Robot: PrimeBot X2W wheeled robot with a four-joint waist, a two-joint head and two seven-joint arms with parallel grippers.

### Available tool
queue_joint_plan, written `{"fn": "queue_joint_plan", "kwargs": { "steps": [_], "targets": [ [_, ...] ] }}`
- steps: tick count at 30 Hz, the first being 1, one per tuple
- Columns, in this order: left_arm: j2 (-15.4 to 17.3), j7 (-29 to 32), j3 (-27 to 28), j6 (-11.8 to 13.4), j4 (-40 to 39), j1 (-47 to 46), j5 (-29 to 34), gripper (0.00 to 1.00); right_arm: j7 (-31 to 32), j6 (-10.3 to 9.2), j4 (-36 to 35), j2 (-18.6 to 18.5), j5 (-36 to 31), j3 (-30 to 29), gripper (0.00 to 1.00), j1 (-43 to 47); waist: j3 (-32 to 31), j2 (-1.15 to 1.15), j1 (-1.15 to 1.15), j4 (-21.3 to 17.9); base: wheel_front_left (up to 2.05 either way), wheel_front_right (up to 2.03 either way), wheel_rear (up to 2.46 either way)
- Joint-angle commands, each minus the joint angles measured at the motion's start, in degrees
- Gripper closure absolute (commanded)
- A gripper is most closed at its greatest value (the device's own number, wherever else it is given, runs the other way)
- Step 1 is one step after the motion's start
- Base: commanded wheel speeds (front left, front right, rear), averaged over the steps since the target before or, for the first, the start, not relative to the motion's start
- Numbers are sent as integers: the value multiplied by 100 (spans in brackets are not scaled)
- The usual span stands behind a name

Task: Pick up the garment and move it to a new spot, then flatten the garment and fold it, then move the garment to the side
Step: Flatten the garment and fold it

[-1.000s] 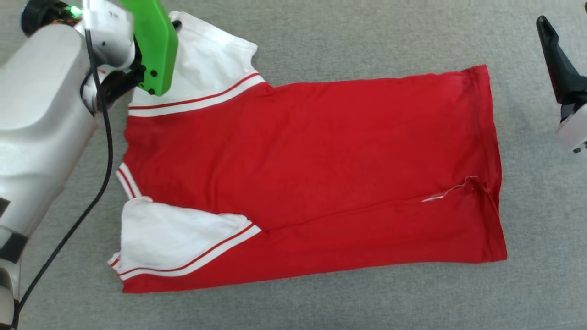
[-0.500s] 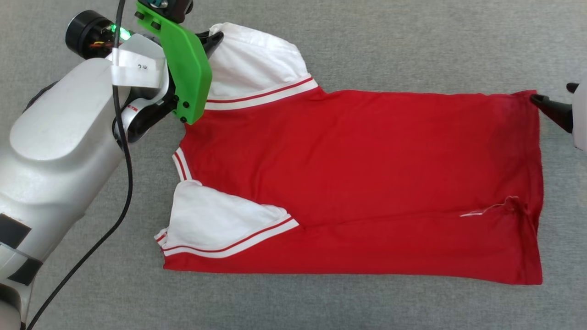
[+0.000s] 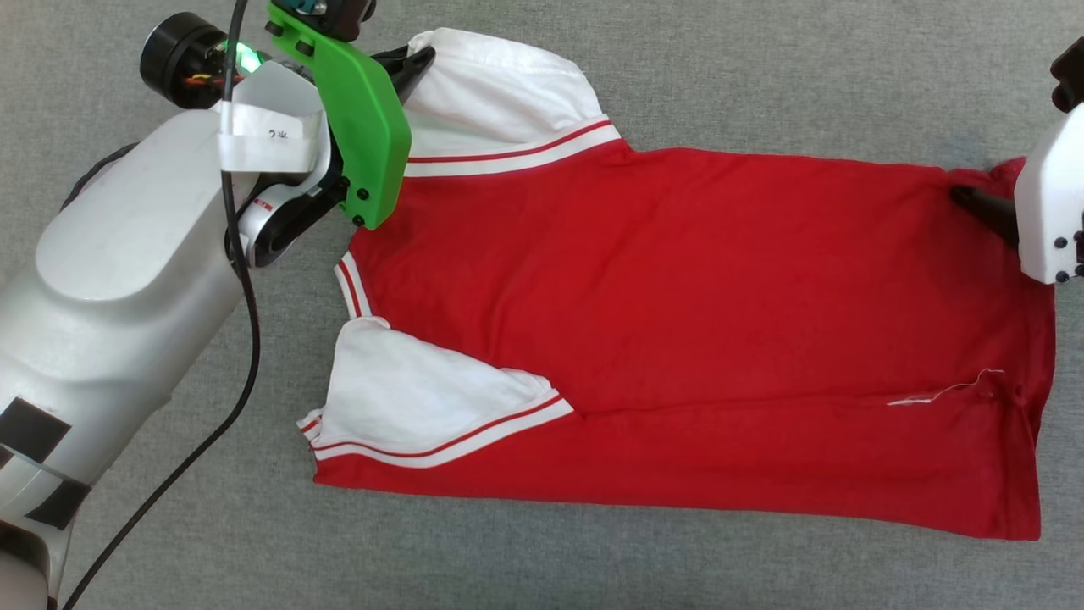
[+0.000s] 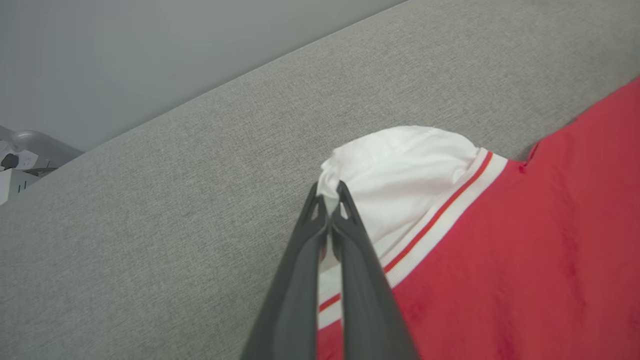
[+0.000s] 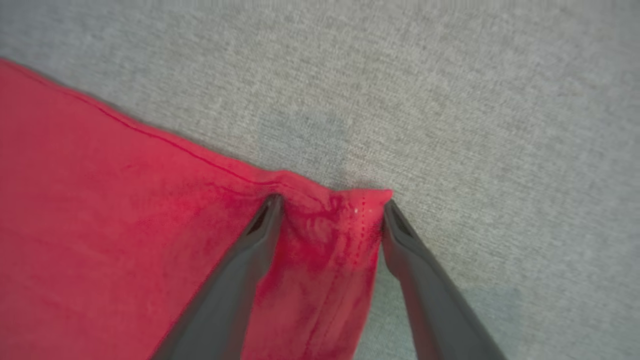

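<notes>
At the far left sleeve (image 4: pixel 400 165) of the garment (image 3: pixel 677 322), the left pincer (image 4: pixel 327 200) stays clamped on white cloth. At its far right hem corner (image 5: pixel 350 205), the right pincer (image 5: pixel 332 210), clear of it a second ago, now straddles the red fabric, wide. The garment lies flat on the grey desk (image 3: pixel 762 68); once that pincer closes, folding can likely begin.

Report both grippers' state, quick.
Left gripper: shut on the shirt, pinching its white sleeve.
Right gripper: open, fingers either side of the shirt's red corner, not yet closed.
</notes>
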Motion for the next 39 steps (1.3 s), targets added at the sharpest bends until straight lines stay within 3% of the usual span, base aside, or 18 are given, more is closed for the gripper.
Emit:
{"fn": "queue_joint_plan", "kwargs": {
  "steps": [1,10,18,32,39],
  "targets": [
    [11,-60,11,20,37,88,57,100,-174,3,176,210,180,236,100,192,-66,0,0,-44,0,0,0],
    [249,-352,60,88,50,440,4,100,-1587,3,181,92,281,367,100,146,-608,0,0,-198,0,0,0],
    [664,-652,40,416,-481,1388,-151,100,-2471,3,-159,-66,331,418,100,889,-1264,0,0,-246,0,0,0],
    [1368,-911,-180,1357,-1914,3303,-499,100,-2903,3,-1034,-225,255,-139,100,2868,-1846,0,0,-185,0,0,0],
    [1396,-1054,-311,1594,-2071,3988,-719,100,-2731,3,-1407,16,147,-584,100,3805,-1828,0,0,-154,0,0,0]
  ]
}}
